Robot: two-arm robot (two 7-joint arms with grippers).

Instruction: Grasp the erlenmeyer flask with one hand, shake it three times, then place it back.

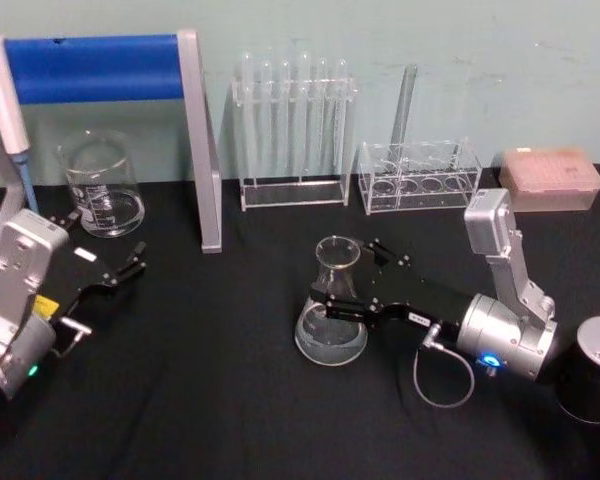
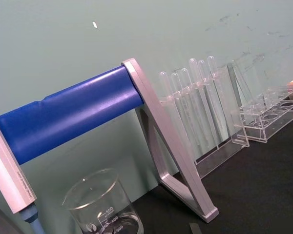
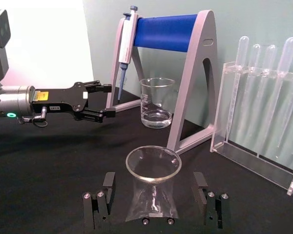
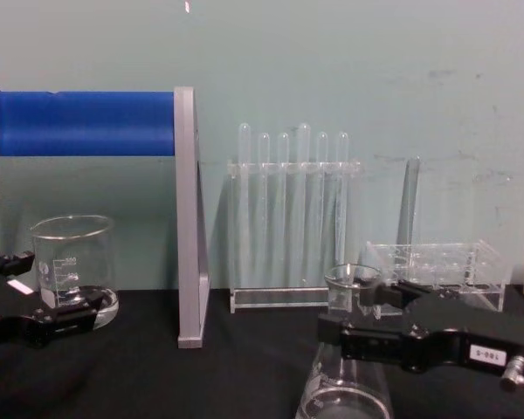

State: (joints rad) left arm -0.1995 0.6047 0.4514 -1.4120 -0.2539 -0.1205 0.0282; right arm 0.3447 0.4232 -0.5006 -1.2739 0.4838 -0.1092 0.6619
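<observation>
The erlenmeyer flask [image 1: 331,320] stands upright on the black table, a little right of centre, with a thin layer of clear liquid at the bottom. My right gripper [image 1: 352,280] reaches in from the right at the height of the flask's neck. In the right wrist view the gripper [image 3: 154,187] is open, one finger on each side of the neck [image 3: 151,195] with a small gap on both sides. The chest view shows the flask [image 4: 345,384] low and right of centre, with the right gripper [image 4: 354,314] across its neck. My left gripper [image 1: 125,270] rests open at the left, holding nothing.
A glass beaker [image 1: 102,185] stands at the back left, under the blue pipette stand [image 1: 195,130] with a pipette [image 1: 2,90] hanging on it. Behind the flask are a test tube rack [image 1: 292,130], a low clear rack [image 1: 420,178] and a pink box [image 1: 550,178].
</observation>
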